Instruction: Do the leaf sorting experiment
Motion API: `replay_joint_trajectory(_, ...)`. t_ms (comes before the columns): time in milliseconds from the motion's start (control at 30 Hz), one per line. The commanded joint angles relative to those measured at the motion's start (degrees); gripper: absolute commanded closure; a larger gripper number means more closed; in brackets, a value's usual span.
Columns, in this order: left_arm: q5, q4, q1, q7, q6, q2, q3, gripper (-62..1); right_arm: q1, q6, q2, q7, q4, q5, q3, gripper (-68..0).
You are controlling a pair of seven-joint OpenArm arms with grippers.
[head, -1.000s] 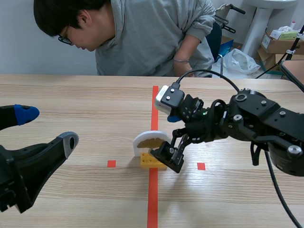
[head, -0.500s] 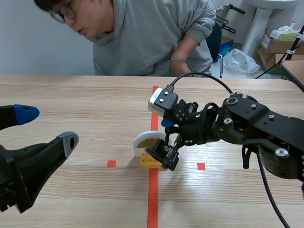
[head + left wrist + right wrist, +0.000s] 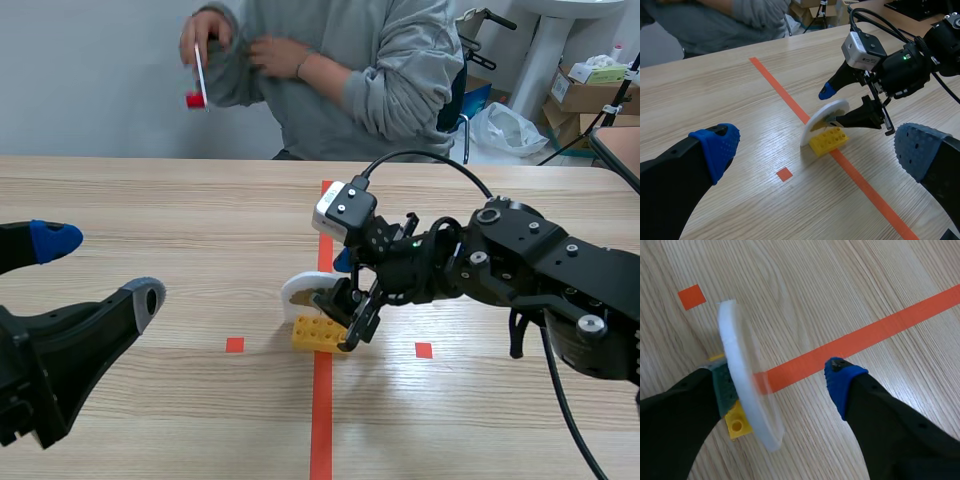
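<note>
Two tools: left tool [image 3: 100,268] released at 9 o'clock; right tool [image 3: 782,380] closing, astride white disc [image 3: 742,380].
Prop: yellow brick [image 3: 315,335] at its 6 o'clock.
Progress: we judge early, nothing sorted.

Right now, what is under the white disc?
A yellow brick sits under its lower edge, on the table. Whether the disc slots into it is hidden by the right gripper.

Person in grey [image 3: 390,70], cardboard boxes [image 3: 585,95], plastic bag [image 3: 505,128]
</note>
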Motion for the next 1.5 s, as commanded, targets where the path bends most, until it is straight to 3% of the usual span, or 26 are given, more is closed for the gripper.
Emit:
replay_joint_trajectory(0, -0.44, 0.72, 0.46, -0.59, 0.02, 0.44, 0.0, -62.3, 0.63, -1.14, 0.11, 1.05, 0.15, 0.22, 0.04, -28.6)
replay_joint_trajectory(267, -0.46, 0.72, 0.46, -0.59, 0.02, 0.42, 0.0, -62.3, -0.66, -1.38, -0.02, 1.27, 0.15, 0.2, 0.07, -10.3)
replay_joint_trajectory(367, -0.46, 0.72, 0.46, -0.59, 0.02, 0.42, 0.0, -62.3, -0.98, -1.77, -0.02, 1.27, 0.15, 0.2, 0.07, -6.3)
replay_joint_trajectory(967, -0.46, 0.72, 0.46, -0.59, 0.02, 0.42, 0.0, -62.3, -1.27, -2.43, -0.17, 1.6, 1.18, 0.24, 1.16, -3.2)
replay_joint_trajectory(1100, -0.46, 0.72, 0.46, -0.57, 0.02, 0.42, 0.0, -62.3, -1.92, -2.43, -0.15, -0.85, 3.26, 1.55, 5.07, -3.3)
replay_joint_trajectory(1467, -0.46, 0.72, 0.44, -0.61, 0.02, 0.39, 0.0, -62.3, -8.59, -5.81, 0.5, -4.55, 9.81, 3.23, 25.49, -3.3)
